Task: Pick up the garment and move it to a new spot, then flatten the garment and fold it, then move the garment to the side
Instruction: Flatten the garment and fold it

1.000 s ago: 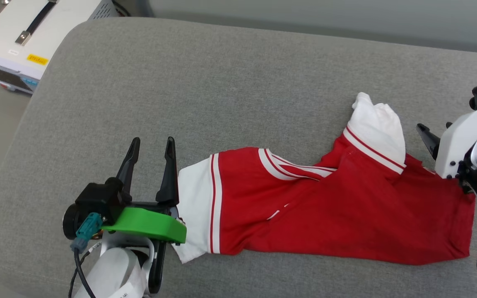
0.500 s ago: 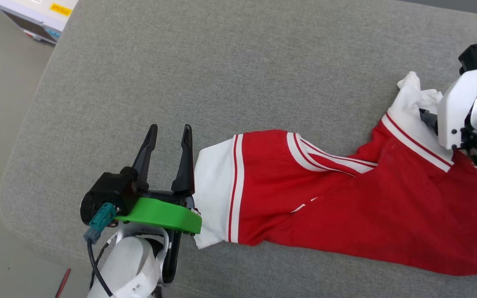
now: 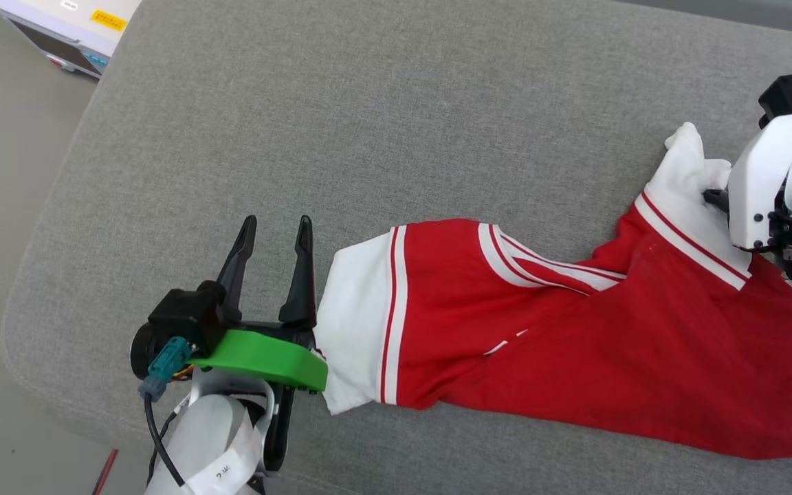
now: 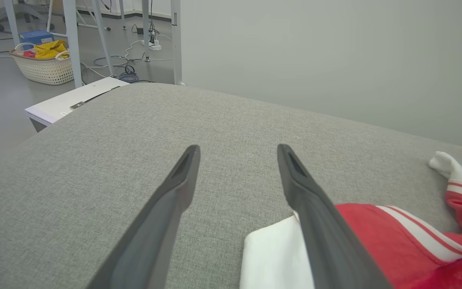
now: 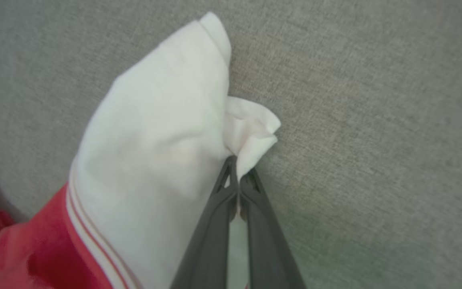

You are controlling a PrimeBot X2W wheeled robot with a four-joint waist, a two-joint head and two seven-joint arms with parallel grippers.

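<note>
Bright, even, diffuse light; soft faint shadows; right wrist view blurred; no glare.

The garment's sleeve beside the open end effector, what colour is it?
White sleeve, thin red stripe near its seam; head view shows it best.

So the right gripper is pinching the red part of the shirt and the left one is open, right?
Not quite. The right gripper is pinching the white sleeve of the shirt, not the red part, as the right wrist view shows. The left gripper is open, as you said.
</note>
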